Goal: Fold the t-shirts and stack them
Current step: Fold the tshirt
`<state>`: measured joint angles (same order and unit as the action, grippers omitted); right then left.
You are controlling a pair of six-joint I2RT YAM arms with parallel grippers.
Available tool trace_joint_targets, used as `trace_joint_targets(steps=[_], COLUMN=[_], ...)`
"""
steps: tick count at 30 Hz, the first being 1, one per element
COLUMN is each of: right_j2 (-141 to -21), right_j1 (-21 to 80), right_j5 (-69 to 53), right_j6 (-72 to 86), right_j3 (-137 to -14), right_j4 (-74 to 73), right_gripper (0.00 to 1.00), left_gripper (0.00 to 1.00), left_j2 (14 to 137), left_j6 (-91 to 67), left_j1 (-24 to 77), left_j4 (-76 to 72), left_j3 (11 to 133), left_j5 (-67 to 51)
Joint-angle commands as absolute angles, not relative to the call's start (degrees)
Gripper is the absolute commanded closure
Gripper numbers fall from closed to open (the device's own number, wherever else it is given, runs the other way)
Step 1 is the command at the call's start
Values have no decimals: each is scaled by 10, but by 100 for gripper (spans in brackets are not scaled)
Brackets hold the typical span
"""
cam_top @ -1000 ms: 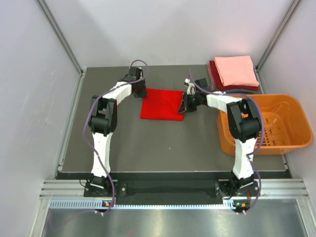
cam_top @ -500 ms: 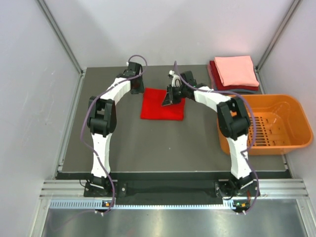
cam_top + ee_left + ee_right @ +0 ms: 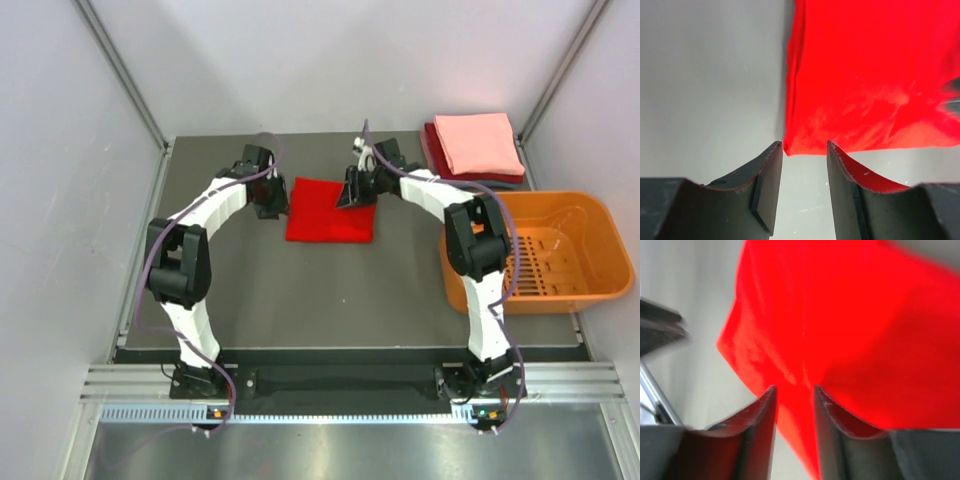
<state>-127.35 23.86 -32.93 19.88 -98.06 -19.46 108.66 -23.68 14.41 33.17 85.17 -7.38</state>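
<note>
Table (image 3: pixel 300 290) — red t-shirt (image 3: pixel 325 215) beside left fingers (image 3: pixel 767 185)

**A:** Where is the bright red t-shirt (image 3: pixel 328 212)?

**B:** It lies folded flat in a square on the dark table (image 3: pixel 330 290).

**A:** And the arms?

**B:** The left gripper (image 3: pixel 270 205) is just beside the shirt's left edge. The right gripper (image 3: pixel 352 195) is over its far right corner. Both stand part open.

**A:** What else is there?

**B:** Right of the shirt and further back is a stack. A salmon-pink t-shirt (image 3: pixel 478 142) is on top, then a dark red t-shirt (image 3: pixel 432 150), with a grey-blue t-shirt (image 3: pixel 495 183) at the bottom. The orange basket (image 3: pixel 600 215) is to the shirt's right, nearer the arm bases.
</note>
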Motion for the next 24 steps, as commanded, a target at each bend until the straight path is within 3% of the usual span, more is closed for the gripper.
trace_joint_targets(steps=[1, 7, 11, 15, 17, 21, 24], right_j2=[-1184, -1173, -1188, -1231, -1244, -1280, -1298], right_j1=[218, 200, 194, 189, 185, 186, 186], right_j5=[-259, -140, -92, -57, -48, -96, -127], right_j6=[201, 199, 206, 234, 243, 252, 252], right_j3=[-968, -959, -971, -1000, -1014, -1025, -1027], right_j4=[-189, -227, -244, -271, -278, -251, -219], right_gripper=[59, 33, 30, 29, 29, 29, 29], left_gripper=[54, 55, 59, 79, 82, 85, 81], left_j2=[1081, 1114, 1138, 1159, 1164, 1163, 1153], left_j6=[-246, -240, -243, -243, -244, -248, -252], left_j1=[149, 149, 149, 149, 149, 149, 149], left_j4=[284, 294, 291, 305, 310, 322, 330], left_j3=[816, 803, 803, 813, 818, 821, 823], left_j5=[-102, -67, -72, -57, -47, -31, -26])
